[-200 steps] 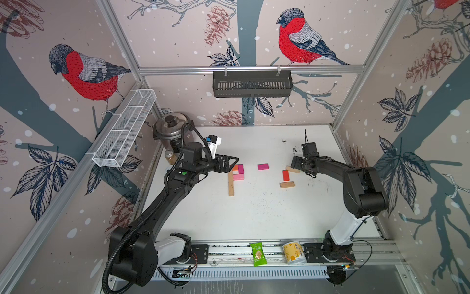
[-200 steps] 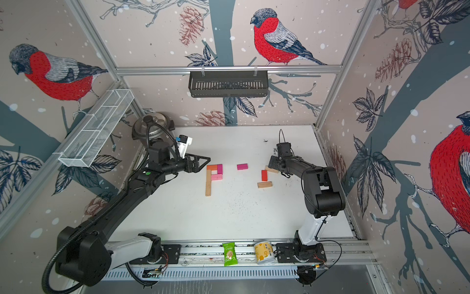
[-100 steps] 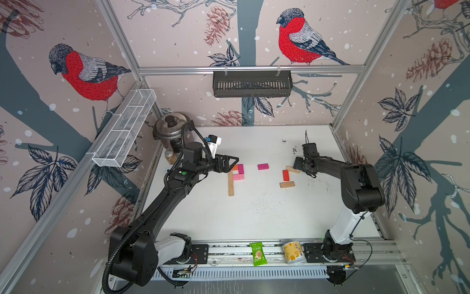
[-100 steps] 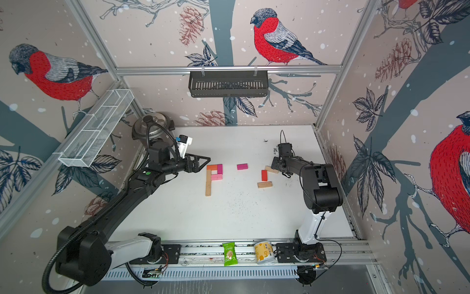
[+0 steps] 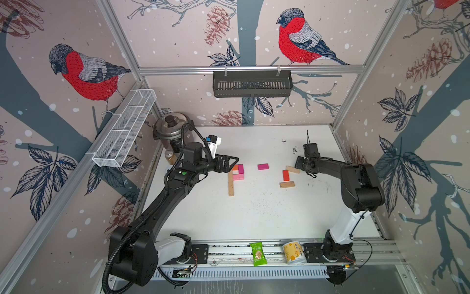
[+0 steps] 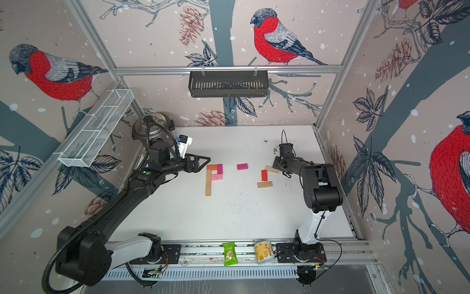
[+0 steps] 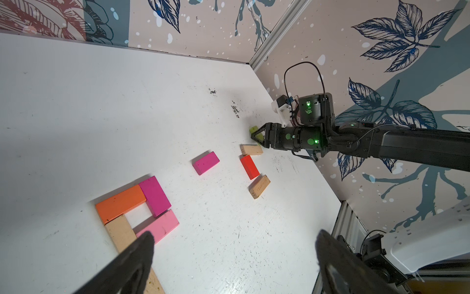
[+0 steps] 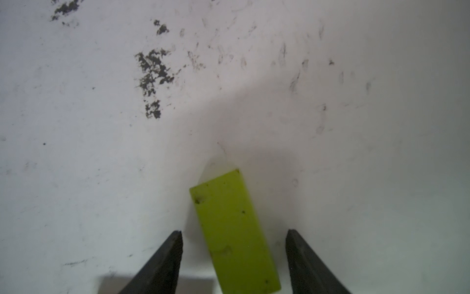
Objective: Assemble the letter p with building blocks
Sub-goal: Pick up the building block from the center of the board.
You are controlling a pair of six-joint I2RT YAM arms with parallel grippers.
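Five building blocks lie joined as a letter: an orange block (image 5: pixel 235 167), a magenta one (image 5: pixel 240 169), a light pink one (image 5: pixel 238 177) and two wood blocks end to end. My left gripper (image 7: pixel 235 235) hovers open well above and beside them, holding nothing. Loose to the right are a magenta block (image 5: pixel 263 166), a red block (image 5: pixel 285 175) and two short wood blocks (image 5: pixel 292 169) (image 5: pixel 287 184). A lime green block (image 8: pixel 234 229) lies flat between the fingers of my right gripper (image 8: pixel 234 232). The jaws are open, with a gap on each side of the block.
A metal pot (image 5: pixel 171 124) and a small jar (image 5: pixel 171 157) stand at the back left corner. A green snack packet (image 5: pixel 258 254) and a yellow can (image 5: pixel 292 252) rest on the front rail. A wire basket (image 5: pixel 127 127) and a black basket (image 5: pixel 251 84) hang on the walls.
My right gripper's jaws have narrowed around the green block and the right arm has shifted slightly. The left arm has not moved.
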